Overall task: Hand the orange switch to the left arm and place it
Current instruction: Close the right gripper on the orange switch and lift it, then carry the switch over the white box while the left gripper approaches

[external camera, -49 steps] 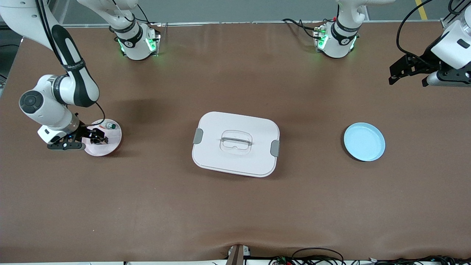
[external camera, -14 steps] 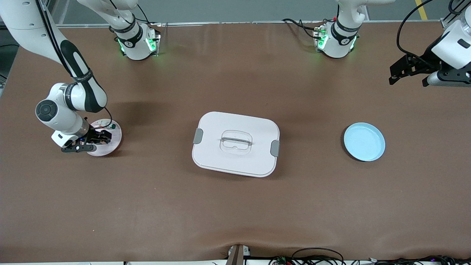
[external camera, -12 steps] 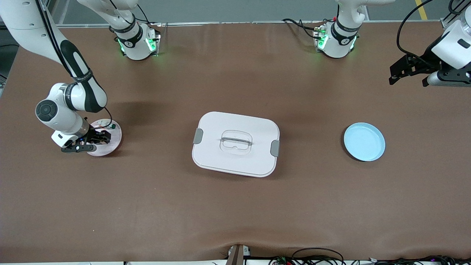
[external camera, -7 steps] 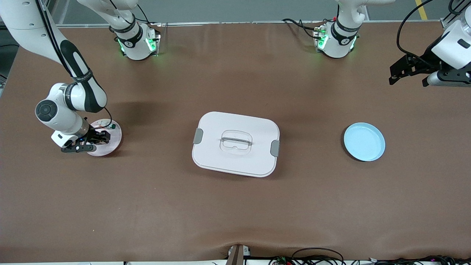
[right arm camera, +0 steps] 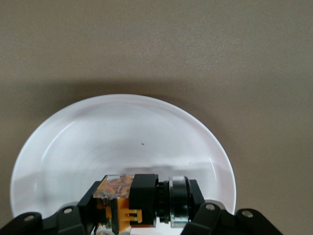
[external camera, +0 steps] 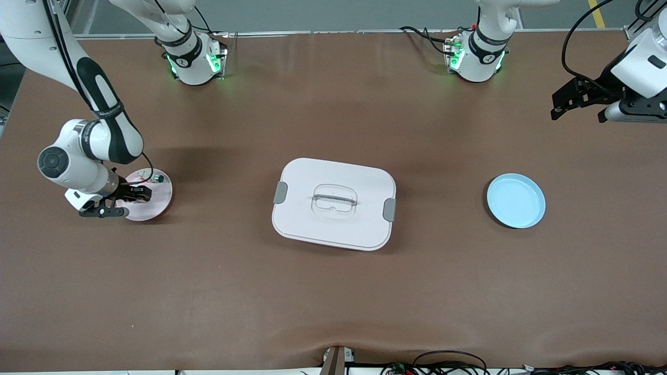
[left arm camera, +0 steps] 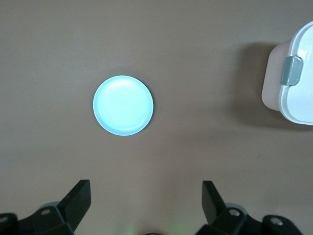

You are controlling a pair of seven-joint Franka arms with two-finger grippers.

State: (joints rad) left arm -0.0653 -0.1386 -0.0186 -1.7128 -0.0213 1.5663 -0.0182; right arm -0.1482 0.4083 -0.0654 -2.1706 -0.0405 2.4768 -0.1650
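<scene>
The orange switch (right arm camera: 120, 205), black with an orange body and a silver ring, sits between the fingers of my right gripper (right arm camera: 144, 201), which is shut on it just over the pale pink plate (right arm camera: 122, 132). In the front view this gripper (external camera: 134, 194) is over that plate (external camera: 160, 200) at the right arm's end of the table. The white box (external camera: 333, 203) with grey latches stands at the table's middle. My left gripper (external camera: 578, 110) waits open and empty, up in the air at the left arm's end; it also shows in the left wrist view (left arm camera: 145, 196).
A small silver part with a green cap (external camera: 157, 178) lies on the pink plate. A light blue plate (external camera: 516, 200) lies between the box and the left arm's end; it also shows in the left wrist view (left arm camera: 123, 105), with a corner of the box (left arm camera: 298, 78).
My right gripper has come down a little, over the pink plate, and shut on the switch. The left arm has not moved.
</scene>
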